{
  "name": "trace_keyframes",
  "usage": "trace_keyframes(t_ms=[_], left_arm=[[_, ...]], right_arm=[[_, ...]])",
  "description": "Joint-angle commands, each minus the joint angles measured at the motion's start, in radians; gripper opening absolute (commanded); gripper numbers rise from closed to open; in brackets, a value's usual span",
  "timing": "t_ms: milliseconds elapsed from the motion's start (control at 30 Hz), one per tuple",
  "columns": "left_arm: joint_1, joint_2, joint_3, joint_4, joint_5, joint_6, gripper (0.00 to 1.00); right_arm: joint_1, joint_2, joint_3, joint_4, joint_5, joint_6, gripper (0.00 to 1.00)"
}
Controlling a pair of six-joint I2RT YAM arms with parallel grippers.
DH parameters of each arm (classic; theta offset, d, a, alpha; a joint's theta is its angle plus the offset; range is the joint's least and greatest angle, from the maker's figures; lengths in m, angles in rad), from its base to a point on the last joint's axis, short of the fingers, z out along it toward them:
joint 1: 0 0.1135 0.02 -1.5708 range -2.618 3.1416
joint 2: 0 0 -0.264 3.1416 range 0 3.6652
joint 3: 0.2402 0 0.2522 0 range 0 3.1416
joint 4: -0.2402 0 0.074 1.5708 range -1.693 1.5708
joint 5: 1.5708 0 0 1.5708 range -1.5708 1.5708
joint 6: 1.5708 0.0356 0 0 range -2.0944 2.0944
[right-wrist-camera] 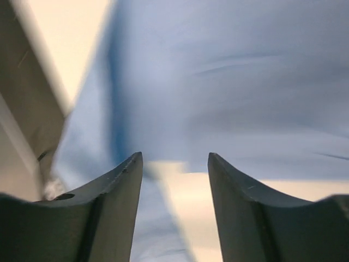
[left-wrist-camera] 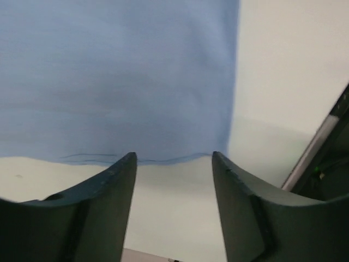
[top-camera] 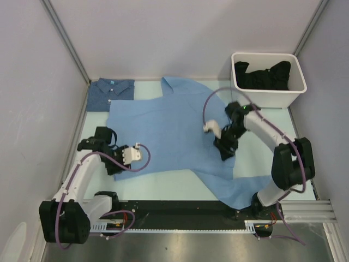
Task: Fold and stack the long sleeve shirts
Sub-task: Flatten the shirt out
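overhead view of a pale desk (top-camera: 163, 185) walled in by grey panels, with two robot arms mounted at its near edge. a light sky-blue long sleeve shirt (top-camera: 169, 131) lies spread flat across the middle of the desk, its collar end pointing to the right. one sleeve trails down to the near right, by the base of the right arm. a darker denim-blue shirt (top-camera: 112, 94) sits folded in the far left corner, collar up and showing a small turquoise label, and it just touches the light shirt's far left edge. a white bin (top-camera: 297, 90) stands at the far right corner with dark clothing (top-camera: 264, 76) heaped inside.

the left end effector (top-camera: 113, 164) is low at the near left corner of the light shirt. in its wrist view the two dark fingers (left-wrist-camera: 109, 185) stand apart with only bare desk between them, released and holding nothing. the shirt's hem runs just past the fingertips, and the shirt's side edge shows on the right.

the right end effector (top-camera: 224, 152) is over the right side of the light shirt, near where the sleeve joins the body. its wrist view is blurred, but the fingers (right-wrist-camera: 117, 185) are spread apart with nothing gripped. blue cloth fills most of the view ahead of them, with a strip of desk showing between them.
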Motion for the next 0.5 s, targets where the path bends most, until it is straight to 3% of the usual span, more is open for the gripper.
trace_keyframes(t_ms=[0, 133, 267, 467], left_arm=[[0.013, 0.073, 0.183, 0.042, 0.214, -0.159, 0.67], [0.013, 0.22, 0.226, 0.296, 0.166, -0.388, 0.69], [0.018, 0.357, 0.29, 0.386, 0.11, -0.549, 0.67], [0.031, 0.468, 0.332, 0.4, 0.087, -0.598, 0.65]], right_arm=[[-0.168, 0.178, 0.304, 0.114, -0.065, 0.189, 0.59], [-0.202, 0.352, 0.466, 0.291, 0.076, 0.298, 0.6], [-0.2, 0.522, 0.614, 0.294, 0.117, 0.312, 0.57], [-0.186, 0.553, 0.496, 0.299, 0.171, 0.263, 0.51]])
